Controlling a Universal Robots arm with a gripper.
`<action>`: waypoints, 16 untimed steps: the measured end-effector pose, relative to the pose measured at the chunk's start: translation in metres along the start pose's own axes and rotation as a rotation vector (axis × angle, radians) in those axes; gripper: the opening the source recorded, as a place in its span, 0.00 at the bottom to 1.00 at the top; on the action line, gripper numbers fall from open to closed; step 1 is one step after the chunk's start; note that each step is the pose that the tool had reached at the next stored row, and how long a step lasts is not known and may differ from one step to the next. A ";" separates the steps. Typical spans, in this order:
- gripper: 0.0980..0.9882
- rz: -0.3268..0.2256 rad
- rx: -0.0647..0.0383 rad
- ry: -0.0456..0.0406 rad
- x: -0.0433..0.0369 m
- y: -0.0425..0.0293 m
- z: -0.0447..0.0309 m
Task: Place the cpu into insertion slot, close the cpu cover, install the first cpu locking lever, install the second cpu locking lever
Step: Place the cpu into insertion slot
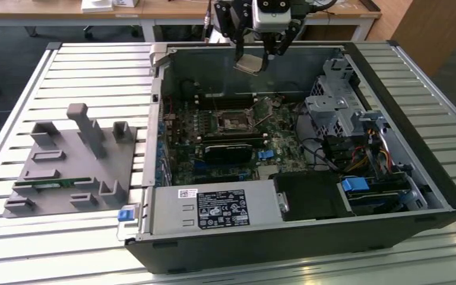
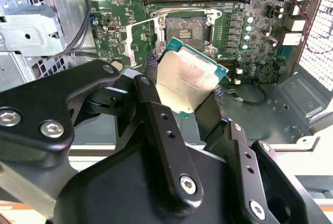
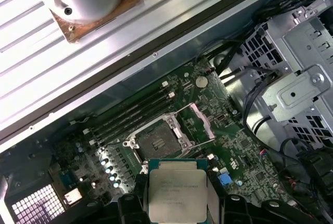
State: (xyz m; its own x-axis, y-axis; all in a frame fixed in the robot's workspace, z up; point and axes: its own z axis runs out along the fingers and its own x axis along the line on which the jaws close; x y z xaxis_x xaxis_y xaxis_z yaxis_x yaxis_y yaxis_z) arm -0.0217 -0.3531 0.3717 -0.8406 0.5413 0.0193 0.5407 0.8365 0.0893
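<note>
My gripper [image 1: 253, 59] hangs above the far side of the open computer case, shut on the cpu [image 1: 249, 64], a small flat square chip with a pale silvery-tan top. In both wrist views the cpu [image 2: 188, 76] [image 3: 177, 189] sits clamped between the black fingers [image 2: 156, 112], tilted. Below it lies the insertion slot [image 1: 233, 122] [image 2: 185, 28] [image 3: 154, 139], bare, on the green motherboard. The cpu cover [image 2: 140, 38] [image 3: 202, 120], a thin silvery frame, stands swung open beside the slot.
The black tower case [image 1: 418, 148] lies open on a slatted metal table [image 1: 93, 77]. Drive cages and cables [image 1: 347, 119] fill its side at the exterior view's right, a power supply [image 1: 212, 209] its near end. A grey fixture tray [image 1: 73, 163] sits at the exterior view's left.
</note>
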 end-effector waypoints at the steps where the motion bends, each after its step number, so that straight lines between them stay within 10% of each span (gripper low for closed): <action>1: 0.49 0.005 0.000 -0.0004 0.0000 0.0000 0.0000; 16: 0.49 0.066 -0.001 -0.0059 0.0000 -0.0001 0.0004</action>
State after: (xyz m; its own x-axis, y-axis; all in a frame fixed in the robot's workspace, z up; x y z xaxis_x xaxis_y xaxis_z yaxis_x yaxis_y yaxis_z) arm -0.0217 -0.3531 0.3713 -0.8027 0.5961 0.0193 0.5952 0.7986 0.0893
